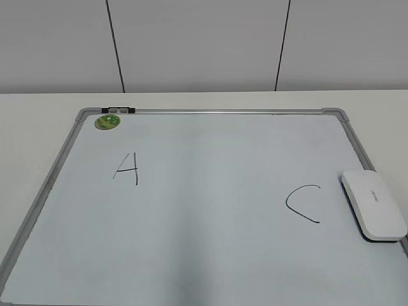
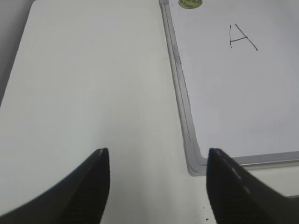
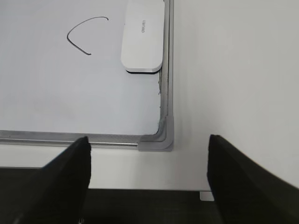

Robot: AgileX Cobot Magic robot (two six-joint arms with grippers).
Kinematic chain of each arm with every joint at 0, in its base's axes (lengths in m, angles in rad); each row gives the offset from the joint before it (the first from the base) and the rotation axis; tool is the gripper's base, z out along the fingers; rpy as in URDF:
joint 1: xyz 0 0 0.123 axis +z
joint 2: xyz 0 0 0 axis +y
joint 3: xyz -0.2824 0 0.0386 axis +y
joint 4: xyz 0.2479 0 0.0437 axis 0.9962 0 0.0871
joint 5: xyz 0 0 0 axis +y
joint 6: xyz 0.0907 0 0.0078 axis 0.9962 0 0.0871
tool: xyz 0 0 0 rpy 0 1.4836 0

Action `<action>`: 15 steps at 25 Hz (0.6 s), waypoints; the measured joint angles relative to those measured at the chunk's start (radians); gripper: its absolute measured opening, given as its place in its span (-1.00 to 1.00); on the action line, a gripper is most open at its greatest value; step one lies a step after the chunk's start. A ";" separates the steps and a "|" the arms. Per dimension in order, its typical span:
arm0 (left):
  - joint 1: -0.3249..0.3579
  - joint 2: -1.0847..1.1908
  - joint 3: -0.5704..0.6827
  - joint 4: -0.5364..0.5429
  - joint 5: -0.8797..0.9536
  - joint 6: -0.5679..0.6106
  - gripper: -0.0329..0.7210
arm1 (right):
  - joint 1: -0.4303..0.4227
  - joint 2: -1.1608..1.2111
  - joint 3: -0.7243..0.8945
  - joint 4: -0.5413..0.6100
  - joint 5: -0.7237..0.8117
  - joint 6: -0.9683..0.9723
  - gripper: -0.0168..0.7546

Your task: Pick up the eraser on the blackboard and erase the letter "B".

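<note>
Blackboard [image 1: 210,210] flat on white table [image 1: 38,108], near edge cut off in exterior view. Eraser [image 1: 373,204] against right frame, just right of "C" [image 1: 302,204]; "A" [image 1: 127,167] at left, green magnet [image 1: 108,121] top left. No "B" visible between them (bare surface). Left gripper [image 2: 158,184] spread over table beside the frame; right gripper [image 3: 148,175] spread, off near-right corner, eraser ahead and apart.

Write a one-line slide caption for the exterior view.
A blackboard lies flat showing "A" and "C", a green magnet, and the eraser at its right edge; no "B" is visible.
</note>
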 joint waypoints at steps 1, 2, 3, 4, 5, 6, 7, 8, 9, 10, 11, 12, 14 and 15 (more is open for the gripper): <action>0.012 -0.018 0.000 0.000 0.000 0.000 0.34 | -0.005 -0.016 0.000 0.000 0.000 0.000 0.53; 0.025 -0.036 0.000 0.000 0.000 0.000 0.34 | -0.014 -0.040 0.000 0.000 0.000 0.000 0.53; 0.035 -0.049 0.000 0.000 0.000 0.000 0.34 | -0.024 -0.057 0.000 0.000 0.000 0.000 0.53; 0.046 -0.053 0.000 0.000 0.000 0.000 0.34 | -0.038 -0.074 0.000 0.000 0.000 0.000 0.53; 0.057 -0.053 0.002 0.000 0.000 0.000 0.34 | -0.053 -0.097 0.000 0.000 0.000 0.000 0.53; 0.068 -0.055 0.002 0.000 0.000 0.000 0.34 | -0.063 -0.118 0.000 0.000 0.000 0.000 0.53; 0.074 -0.055 0.002 0.000 0.000 0.000 0.34 | -0.073 -0.134 0.000 0.000 0.000 0.000 0.53; 0.081 -0.055 0.002 0.000 0.000 0.000 0.34 | -0.080 -0.150 0.000 0.000 0.000 0.000 0.53; 0.088 -0.055 0.002 0.000 0.000 0.000 0.34 | -0.087 -0.168 0.000 0.000 0.000 0.000 0.53; 0.092 -0.055 0.002 0.000 0.000 0.000 0.34 | -0.092 -0.179 0.000 0.000 0.000 0.000 0.53; 0.098 -0.055 0.002 0.000 0.000 0.000 0.34 | -0.095 -0.185 0.000 0.000 0.000 0.000 0.53; 0.105 -0.055 0.002 0.000 0.000 0.000 0.34 | -0.096 -0.186 0.000 0.000 0.000 0.000 0.53; 0.113 -0.055 0.002 0.000 0.000 0.000 0.34 | -0.097 -0.187 0.000 0.000 0.000 0.000 0.53; 0.115 -0.055 0.002 0.000 0.000 0.000 0.34 | -0.097 -0.187 0.000 0.000 0.000 0.000 0.53</action>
